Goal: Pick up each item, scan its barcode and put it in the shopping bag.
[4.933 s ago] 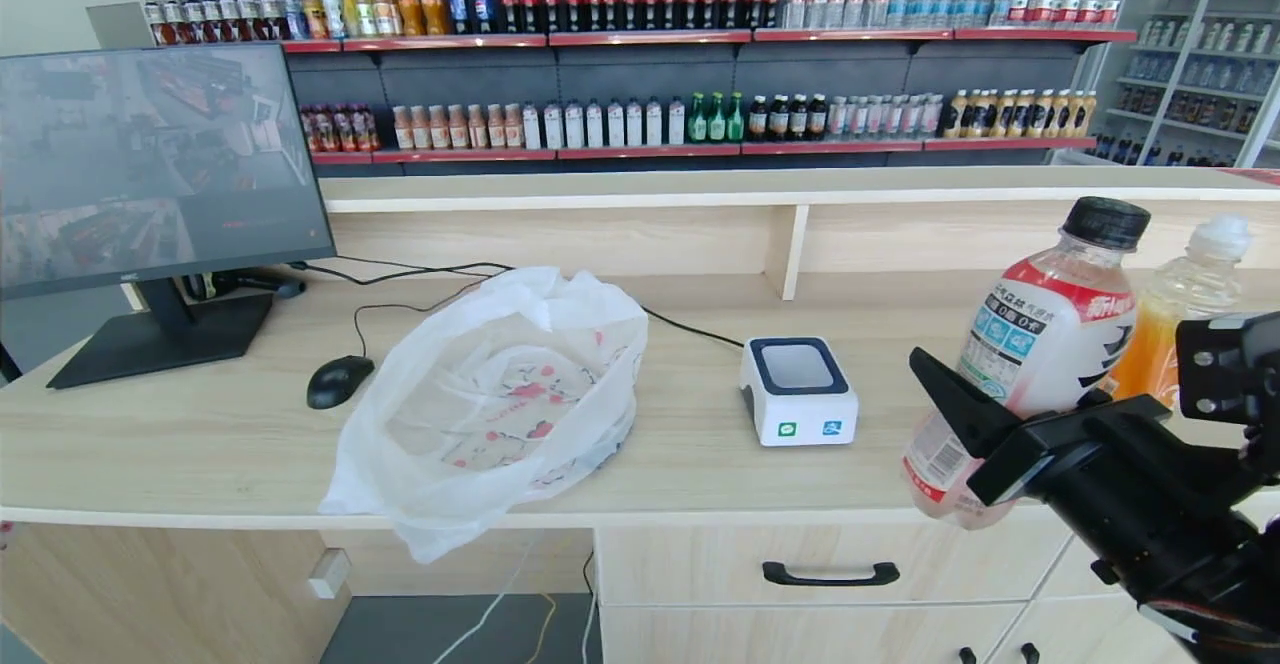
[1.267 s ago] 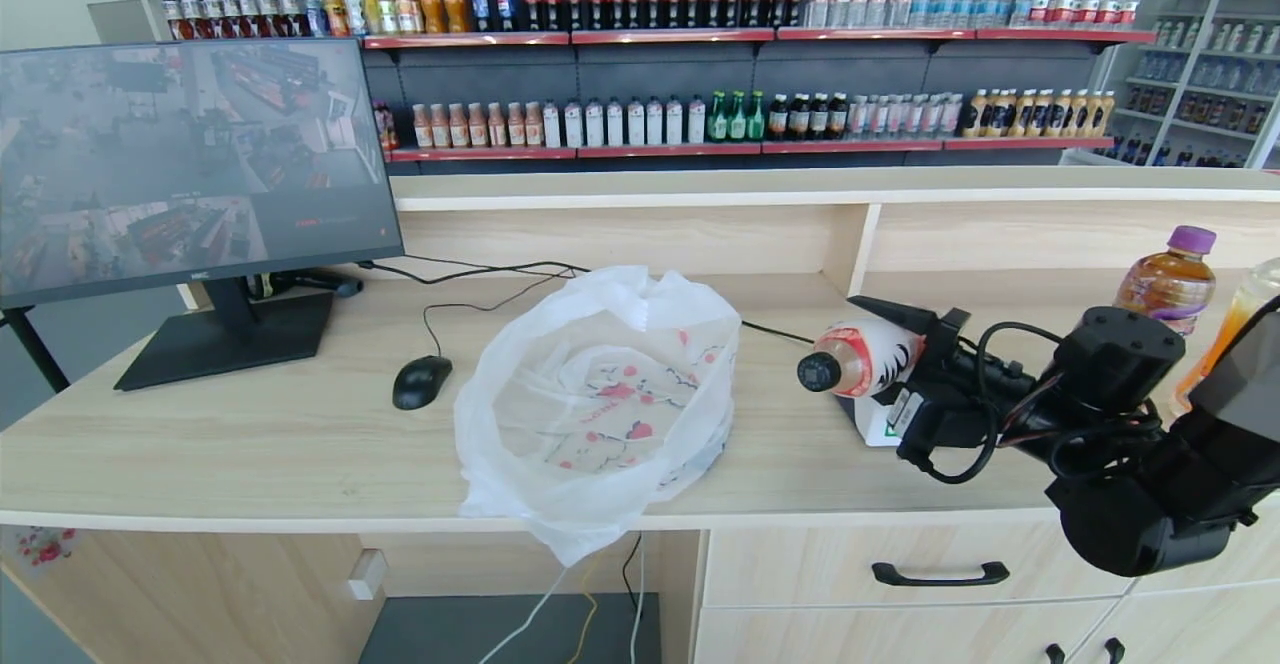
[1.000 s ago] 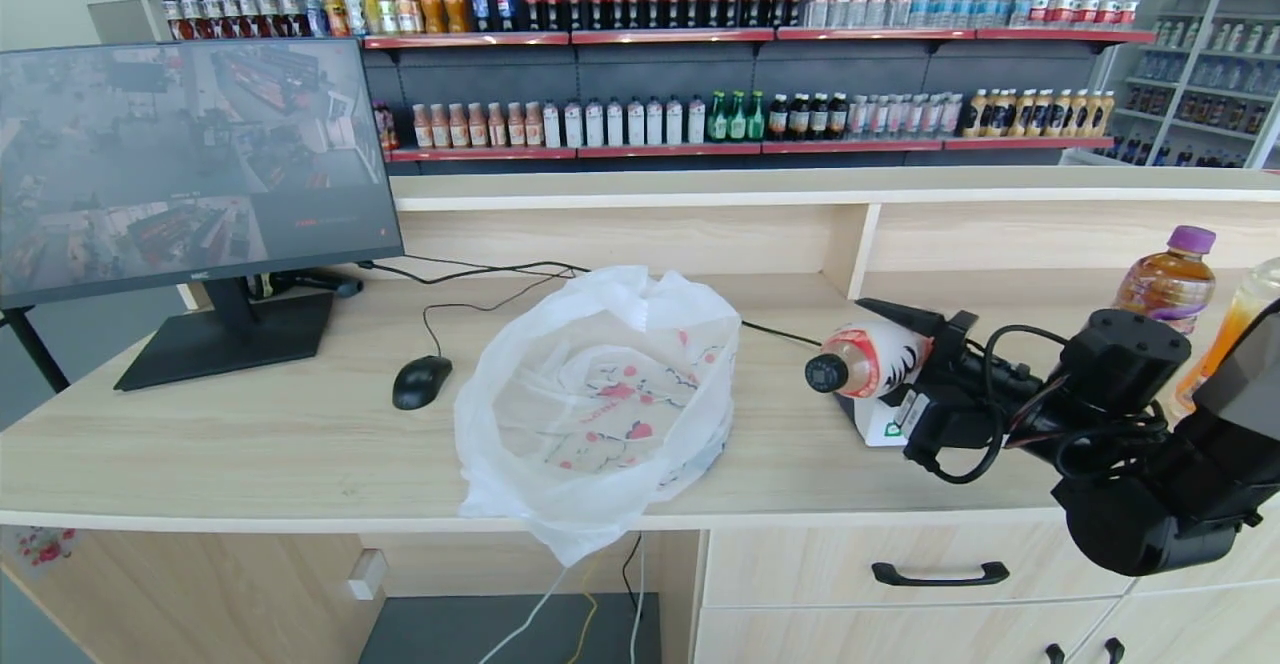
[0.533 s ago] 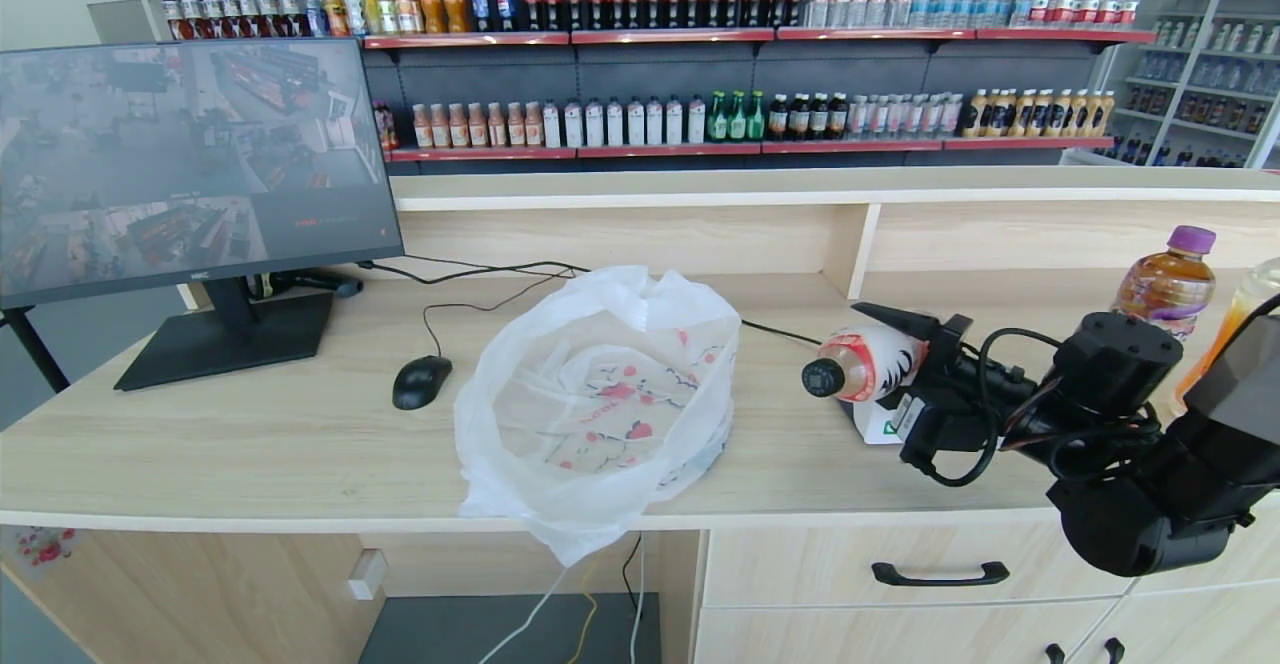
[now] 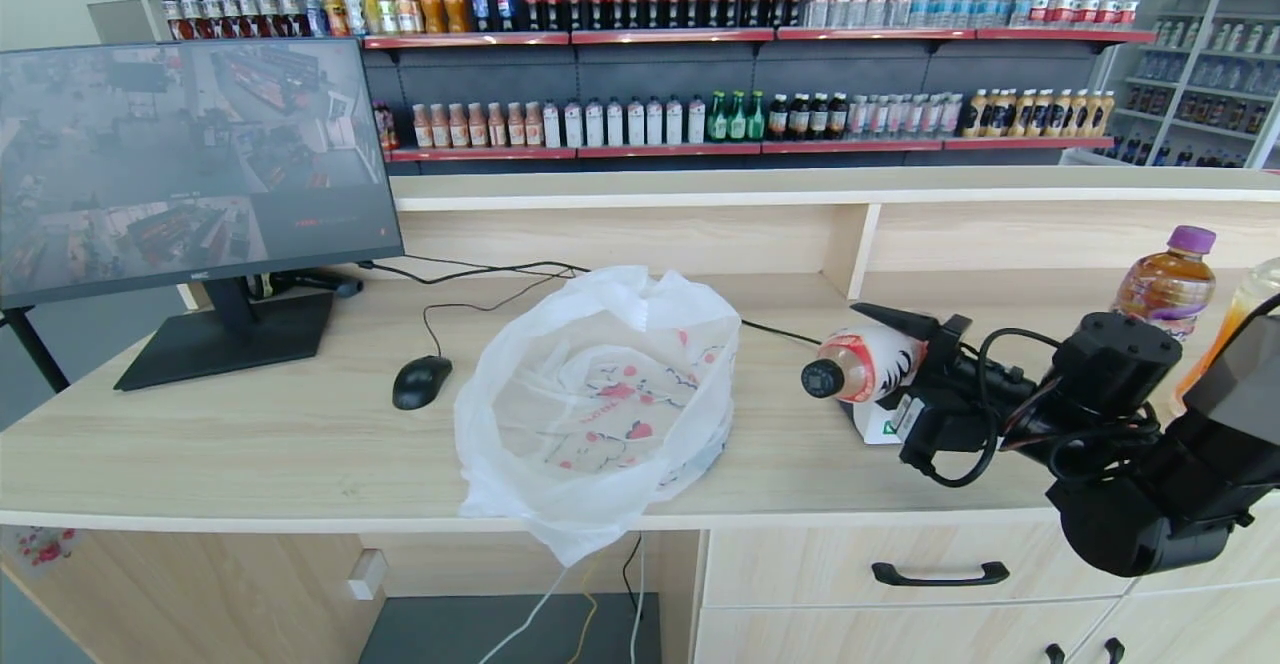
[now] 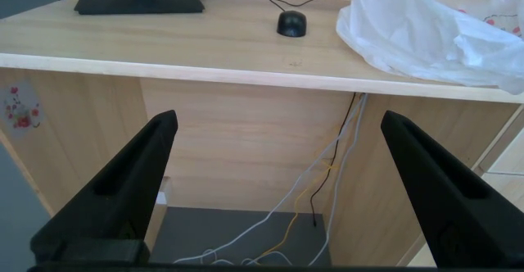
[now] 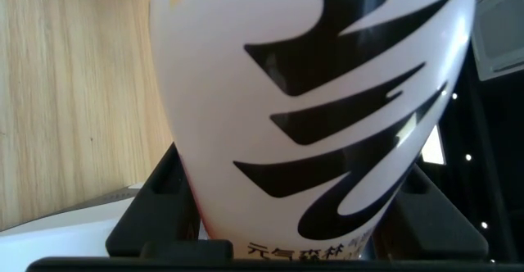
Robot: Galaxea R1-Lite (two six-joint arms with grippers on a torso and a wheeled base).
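Lying level above the scanner (image 5: pixel 872 431), the bottle (image 5: pixel 852 366) is clenched in the right gripper (image 5: pixel 893 359), its cap aimed left toward the shopping bag (image 5: pixel 600 404) nearby on the bench (image 5: pixel 250 444).

The right arm (image 5: pixel 1140 504) is showing matte black housings, a rounded cylindrical joint cap (image 5: pixel 1130 346) and thin black cables (image 5: pixel 962 476) looping loosely beside the wrist, while the left gripper (image 6: pixel 278 124) is showing 2 long, flat black fingers (image 6: pixel 123 192) tapering toward their tips.
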